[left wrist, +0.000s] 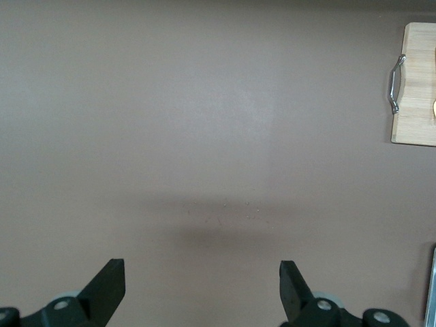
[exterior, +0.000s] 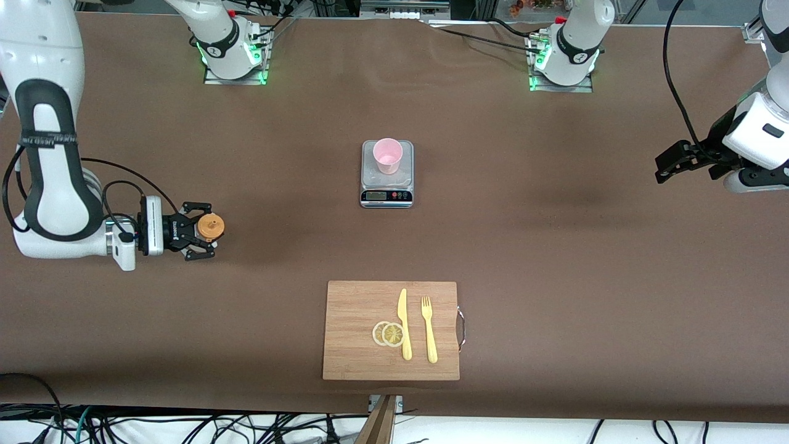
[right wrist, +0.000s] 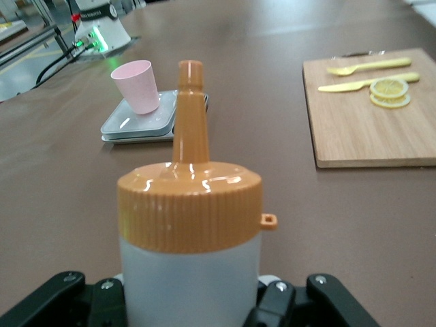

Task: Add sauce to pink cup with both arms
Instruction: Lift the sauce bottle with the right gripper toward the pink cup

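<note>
The sauce bottle [exterior: 211,227], whitish with an orange nozzle cap, is held upright above the table toward the right arm's end. My right gripper [exterior: 208,230] holds it from the side, jaws against the bottle's sides. The right wrist view shows the bottle [right wrist: 189,225] close up between the jaws. The pink cup [exterior: 388,155] stands upright on a small kitchen scale [exterior: 386,197] at the table's middle, and also shows in the right wrist view [right wrist: 136,85]. My left gripper [exterior: 662,168] hangs open and empty over bare table at the left arm's end, waiting [left wrist: 202,272].
A wooden cutting board [exterior: 357,308] lies nearer the front camera than the scale, with a yellow knife [exterior: 404,324], a yellow fork [exterior: 429,330] and two lemon slices [exterior: 388,333] on it. The two green-lit arm bases stand along the table's back edge.
</note>
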`<state>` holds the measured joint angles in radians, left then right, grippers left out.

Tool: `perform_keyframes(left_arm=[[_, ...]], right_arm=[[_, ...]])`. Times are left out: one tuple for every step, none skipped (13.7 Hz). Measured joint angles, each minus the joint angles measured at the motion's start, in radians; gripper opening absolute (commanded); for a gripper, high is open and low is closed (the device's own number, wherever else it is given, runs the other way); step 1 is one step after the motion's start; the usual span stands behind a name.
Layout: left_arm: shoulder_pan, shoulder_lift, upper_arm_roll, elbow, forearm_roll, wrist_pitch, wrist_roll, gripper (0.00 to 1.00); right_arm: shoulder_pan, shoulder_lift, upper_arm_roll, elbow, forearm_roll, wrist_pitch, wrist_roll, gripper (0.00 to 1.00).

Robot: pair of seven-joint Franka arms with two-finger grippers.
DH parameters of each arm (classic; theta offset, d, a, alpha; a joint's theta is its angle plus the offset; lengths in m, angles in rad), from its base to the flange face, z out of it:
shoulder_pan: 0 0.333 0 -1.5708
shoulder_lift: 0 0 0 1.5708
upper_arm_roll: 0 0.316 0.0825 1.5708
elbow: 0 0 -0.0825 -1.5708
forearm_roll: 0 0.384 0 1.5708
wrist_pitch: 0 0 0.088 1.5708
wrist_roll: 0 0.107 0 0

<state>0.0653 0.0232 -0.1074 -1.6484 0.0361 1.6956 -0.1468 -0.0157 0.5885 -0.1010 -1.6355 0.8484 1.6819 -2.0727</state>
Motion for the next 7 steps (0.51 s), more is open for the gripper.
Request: perform_keyframes(left_arm=[[0.000, 0.000, 0.000, 0.001, 0.000, 0.000, 0.000, 1.00], [0.000, 0.000, 0.000, 0.001, 0.000, 0.000, -0.001, 1.00], [0.000, 0.000, 0.000, 0.002, 0.000, 0.000, -0.001, 1.00], [0.000, 0.000, 0.000, 0.003, 0.000, 0.000, -0.001, 1.00], [0.000, 0.000, 0.000, 0.004, 0.000, 0.000, -0.001, 1.00], [0.000, 0.000, 0.000, 0.005, 0.000, 0.000, -0.001, 1.00], [0.000, 0.000, 0.000, 0.005, 0.000, 0.000, -0.001, 1.00]], right_arm=[[0.024, -0.034, 0.000, 0.000, -0.051, 0.007, 0.074, 0.00], [0.049, -0.062, 0.000, 0.000, -0.100, 0.016, 0.144, 0.00], [0.077, -0.089, 0.001, 0.001, -0.153, 0.030, 0.207, 0.00], [0.107, -0.111, 0.002, 0.000, -0.205, 0.047, 0.257, 0.00], [0.143, -0.131, 0.002, 0.000, -0.248, 0.068, 0.305, 0.00], [0.181, -0.146, 0.003, 0.000, -0.281, 0.084, 0.354, 0.00], [0.215, -0.157, 0.004, 0.000, -0.309, 0.094, 0.400, 0.00]])
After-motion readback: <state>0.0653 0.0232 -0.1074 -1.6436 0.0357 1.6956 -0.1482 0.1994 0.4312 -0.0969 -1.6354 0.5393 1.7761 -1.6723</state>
